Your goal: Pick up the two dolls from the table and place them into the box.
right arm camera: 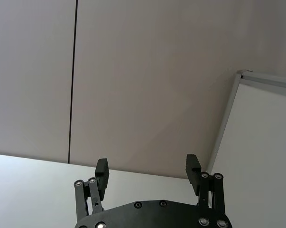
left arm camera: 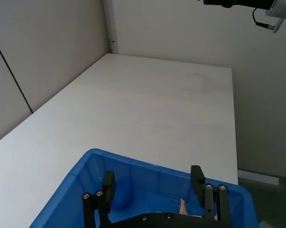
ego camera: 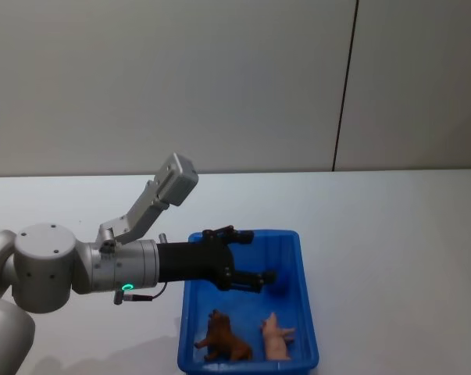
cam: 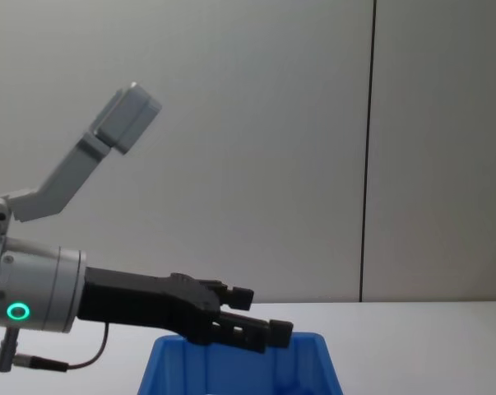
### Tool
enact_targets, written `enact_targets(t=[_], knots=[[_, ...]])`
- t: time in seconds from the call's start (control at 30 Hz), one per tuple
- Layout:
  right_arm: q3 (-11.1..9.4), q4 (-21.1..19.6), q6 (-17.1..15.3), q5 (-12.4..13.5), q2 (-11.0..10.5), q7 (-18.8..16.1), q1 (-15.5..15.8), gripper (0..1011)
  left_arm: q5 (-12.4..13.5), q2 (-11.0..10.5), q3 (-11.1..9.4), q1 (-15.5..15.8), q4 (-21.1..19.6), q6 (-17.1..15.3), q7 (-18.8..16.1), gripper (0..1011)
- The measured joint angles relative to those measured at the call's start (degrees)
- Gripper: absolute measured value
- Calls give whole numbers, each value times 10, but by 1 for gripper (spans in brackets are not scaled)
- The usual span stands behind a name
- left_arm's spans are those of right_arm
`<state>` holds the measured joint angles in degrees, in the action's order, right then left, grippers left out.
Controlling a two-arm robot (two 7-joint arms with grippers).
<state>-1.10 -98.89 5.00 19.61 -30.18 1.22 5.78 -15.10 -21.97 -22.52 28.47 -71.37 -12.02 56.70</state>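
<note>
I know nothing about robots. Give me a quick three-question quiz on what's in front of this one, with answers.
1. True or false: both dolls already lie inside the blue bin.
2. Which gripper hovers over the bin? A) left B) right
3. Fill in: the left gripper's fingers are ____.

Key:
1. True: the brown doll and the pink doll lie side by side on its floor.
2. A: the left gripper is above the bin's far end; the right gripper points at the wall.
3. Open, holding nothing.
</note>
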Motion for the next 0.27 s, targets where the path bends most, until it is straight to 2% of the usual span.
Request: enact_targets(t=[0.13,0.27], knots=[[0,0,0,0,0,0,0,1001,-5,-6,2,-7,-10,1,-16,1000],[0,0,0,0,0,0,0,1001,-12,-13,5,-19,-27,5,-45,1000]])
